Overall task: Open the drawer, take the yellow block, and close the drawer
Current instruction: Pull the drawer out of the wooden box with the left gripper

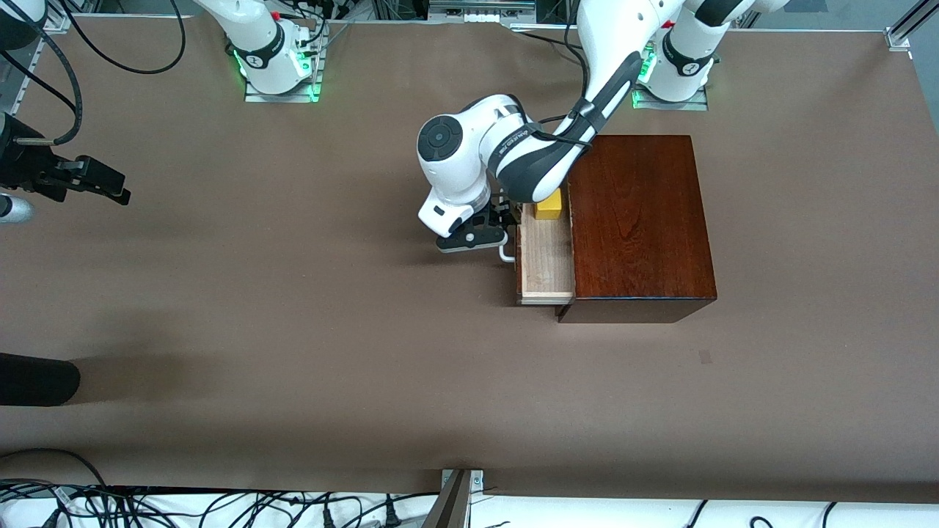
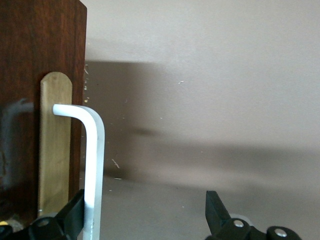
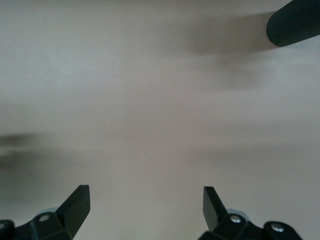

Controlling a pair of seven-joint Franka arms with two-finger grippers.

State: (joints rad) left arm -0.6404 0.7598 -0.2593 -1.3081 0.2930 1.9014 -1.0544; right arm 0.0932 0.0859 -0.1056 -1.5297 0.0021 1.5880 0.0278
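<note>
- The left end effector [image 1: 477, 231] is sitting at the middle of the front view with its fingers spread. The white handle [image 2: 94, 165] is lying against one finger [image 2: 75, 212], not pinched, so a pull is risking a slip.
- The drawer [image 1: 546, 257] is standing partly out of the box [image 1: 638, 220]. An off-axis tug is likely to jam it or drag the box across the desk [image 1: 293, 330].
- The yellow block [image 1: 549, 205] is resting in the drawer's upper end, half under the left arm. Reaching in is risking a knock against the box edge.
- The right end effector [image 1: 95, 180] is waiting, spread, over bare desk at the frame's edge.
</note>
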